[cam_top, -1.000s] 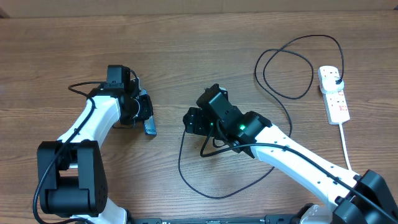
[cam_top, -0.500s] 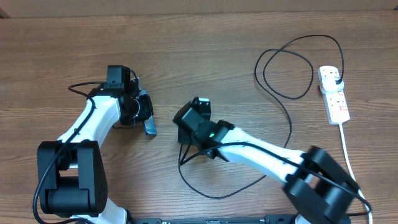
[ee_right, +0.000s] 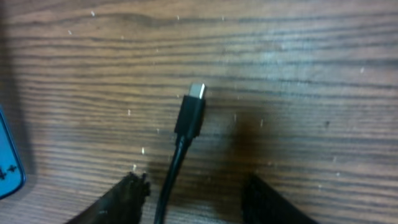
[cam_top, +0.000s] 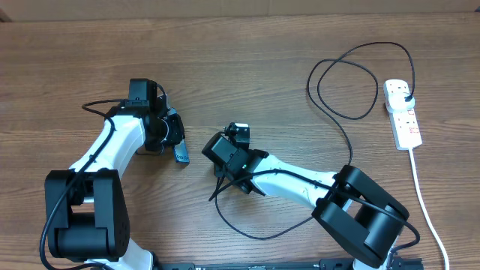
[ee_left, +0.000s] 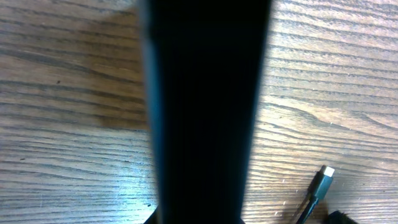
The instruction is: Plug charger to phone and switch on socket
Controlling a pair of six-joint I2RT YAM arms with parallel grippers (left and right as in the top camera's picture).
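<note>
Gripping the phone (cam_top: 181, 153) on edge, left gripper (cam_top: 171, 139) clamped on it, arm bent over left of desk (cam_top: 262, 60) | phone screen marks too blurred to read | right gripper (ee_right: 194, 183) low, jaws apart astride charger (ee_right: 189, 118) tip, not touching | charger plug sits in socket (cam_top: 403, 112), far right

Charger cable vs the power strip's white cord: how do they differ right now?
The charger is thin and black; the white cord looks thicker. The charger curls in loops; the white cord runs nearly straight from the socket toward the near edge. The charger's connector tip lies unplugged; the white cord's far end is out of view. Both join the socket.
</note>
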